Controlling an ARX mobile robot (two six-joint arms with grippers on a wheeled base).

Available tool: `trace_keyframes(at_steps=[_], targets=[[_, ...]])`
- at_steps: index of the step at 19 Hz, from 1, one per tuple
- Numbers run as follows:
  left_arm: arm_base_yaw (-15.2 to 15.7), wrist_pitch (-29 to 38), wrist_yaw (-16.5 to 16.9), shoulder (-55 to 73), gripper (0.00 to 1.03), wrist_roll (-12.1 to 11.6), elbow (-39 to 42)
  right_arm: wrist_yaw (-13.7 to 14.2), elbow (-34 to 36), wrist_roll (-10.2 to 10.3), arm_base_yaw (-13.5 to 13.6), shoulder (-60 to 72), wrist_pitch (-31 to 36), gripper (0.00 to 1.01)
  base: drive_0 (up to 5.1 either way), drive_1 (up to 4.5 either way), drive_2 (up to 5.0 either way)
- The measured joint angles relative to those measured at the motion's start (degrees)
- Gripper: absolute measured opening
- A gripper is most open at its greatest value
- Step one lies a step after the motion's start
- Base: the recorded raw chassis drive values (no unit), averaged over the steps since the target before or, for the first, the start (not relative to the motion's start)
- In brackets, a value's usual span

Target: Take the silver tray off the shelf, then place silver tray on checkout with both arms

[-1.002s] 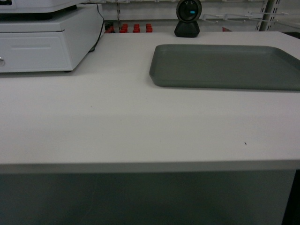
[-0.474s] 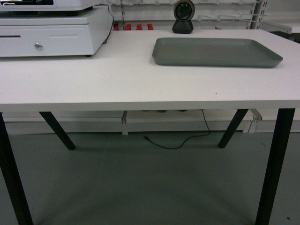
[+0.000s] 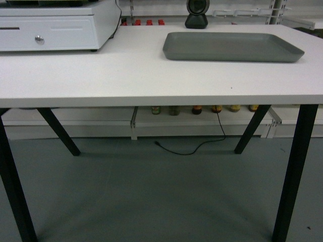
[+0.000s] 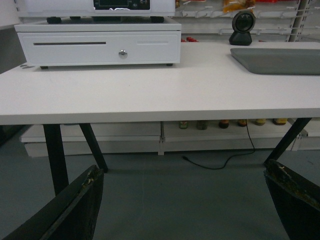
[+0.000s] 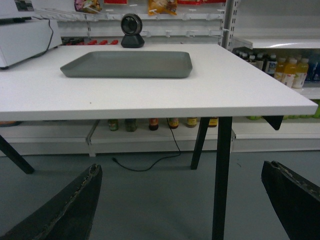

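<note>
**Silver tray resting on the bench, both claws spread and empty**

Nearest the cameras, the left claw [image 4: 187, 202] is seen from its wrist view with its two dark fingers [image 4: 75, 210] spread wide apart at the lower corners, nothing held between them; the right claw [image 5: 182, 202] is shown likewise in its own wrist view, its fingers [image 5: 67, 210] set wide apart and empty; neither claw is visible in the head view. Beyond them, grey floor [image 3: 151, 196] is seen beneath the bench, and a black cable [image 3: 194, 148] is trailed across it. The bench [image 3: 126, 75], the white checkout surface, is carried on slanted black legs [image 3: 295, 171]; its near edge runs across all three views. The silver tray [image 3: 232, 46] is laid flat on the bench top, toward the far right corner, with bare white surface left between it and the near and right edges. At the far left corner a white cash drawer [image 3: 50, 31] is placed, well apart from the tray. At the far edge, just behind the tray's left end, a black scanner [image 3: 197, 14] is stood upright. Farther back, store shelves [image 5: 280, 42] with bottles [image 5: 290, 70] are seen to the right, and jars [image 3: 197, 109] are lined on a low shelf behind the bench.
</note>
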State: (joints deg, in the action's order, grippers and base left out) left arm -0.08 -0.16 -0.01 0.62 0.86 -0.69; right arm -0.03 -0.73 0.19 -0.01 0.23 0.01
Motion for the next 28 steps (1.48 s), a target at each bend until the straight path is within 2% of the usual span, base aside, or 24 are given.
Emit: trace_keyframes(at_steps=[28], targets=[[0.00,-0.22,0.00,0.00,0.98,-0.28,0.00,0.02,0.00,0.00,0.00,0.00,-0.35,0.98,0.0,0.00,0.0]])
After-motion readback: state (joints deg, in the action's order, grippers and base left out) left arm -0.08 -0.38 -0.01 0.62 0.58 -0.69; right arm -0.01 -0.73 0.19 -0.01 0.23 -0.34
